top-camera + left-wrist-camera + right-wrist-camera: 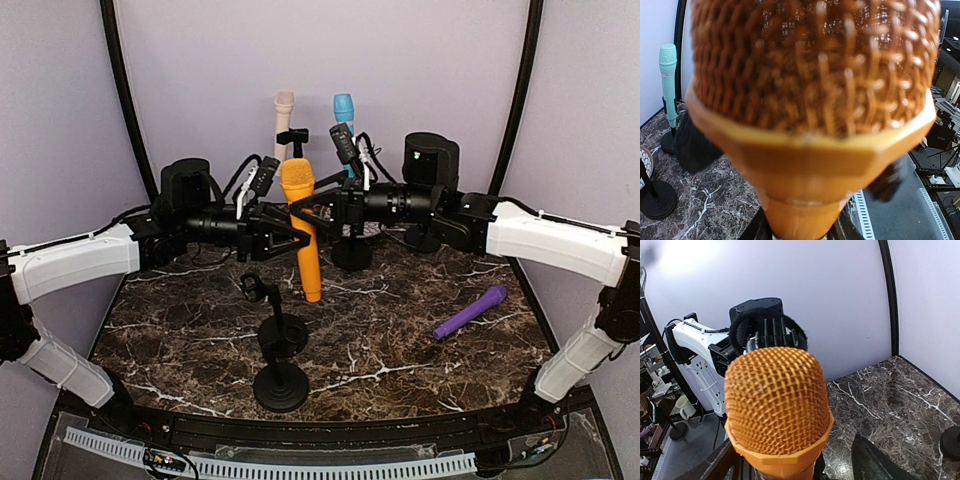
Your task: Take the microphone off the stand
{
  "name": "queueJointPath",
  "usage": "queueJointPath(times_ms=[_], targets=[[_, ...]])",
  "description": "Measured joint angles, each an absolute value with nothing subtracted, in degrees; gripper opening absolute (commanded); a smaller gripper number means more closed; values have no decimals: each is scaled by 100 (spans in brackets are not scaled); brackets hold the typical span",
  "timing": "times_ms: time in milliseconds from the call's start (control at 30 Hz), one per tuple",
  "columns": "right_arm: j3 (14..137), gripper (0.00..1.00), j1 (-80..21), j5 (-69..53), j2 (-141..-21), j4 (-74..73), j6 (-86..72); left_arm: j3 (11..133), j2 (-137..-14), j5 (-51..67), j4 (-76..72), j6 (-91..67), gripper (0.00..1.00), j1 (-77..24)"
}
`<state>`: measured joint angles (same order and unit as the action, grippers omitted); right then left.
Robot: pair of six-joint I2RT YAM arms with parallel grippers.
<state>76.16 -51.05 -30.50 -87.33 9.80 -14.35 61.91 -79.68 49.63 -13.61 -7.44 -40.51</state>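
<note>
The orange microphone [303, 235] hangs upright above the middle of the table, off any stand. My left gripper [285, 228] is shut on its body just below the head; in the left wrist view the mesh head [810, 65] fills the frame and the gripper [800, 231] clamps the shaft at the bottom edge. My right gripper [318, 208] is at the microphone from the right. In the right wrist view its jaws [795, 471] stand wide, and the right finger [875, 462] is apart from the orange microphone [776, 405]. An empty black stand [270, 325] with its clip stands in front.
A purple microphone [470, 312] lies on the marble table [180, 330] at the right. A beige microphone [285, 110] and a blue microphone [344, 108] stand in stands at the back. A round black base [280, 387] sits near the front edge.
</note>
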Motion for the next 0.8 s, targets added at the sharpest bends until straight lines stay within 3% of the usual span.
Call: queueJointPath(times_ms=[67,167,267,300,333,367,467,633,800], targets=[[7627,48,-5113,-3109,-8825,965,-1452,6193,-7968,5006,-1378,-784,0,-4053],[7636,32,-5131,-3247,-8901,976,-1568,6193,-7994,4993,-1361,-832,0,-4038],[7634,29,-5144,-3275,-8901,1004,-1573,6195,-8003,5035,-1358,-954,6,-4038],[7627,28,-5140,-3273,-8901,1031,-1588,6208,-8003,5030,-1361,-969,21,-4038],[7612,28,-5133,-3273,-8897,1061,-1608,6211,-8003,5022,-1358,-980,30,-4040],[7596,27,-5131,-3260,-8890,1074,-1627,6211,-8003,5013,-1358,-989,48,-4040],[7505,24,-5109,-3035,-8772,1013,-1745,6211,-8001,4871,-1321,-923,75,-4051],[6912,24,-4606,-2163,-7975,600,-2053,6211,-7806,4362,-1153,-827,81,-3955],[6005,23,-3839,-1173,-7135,298,-2598,6211,-7273,3988,-854,-972,85,-3127]])
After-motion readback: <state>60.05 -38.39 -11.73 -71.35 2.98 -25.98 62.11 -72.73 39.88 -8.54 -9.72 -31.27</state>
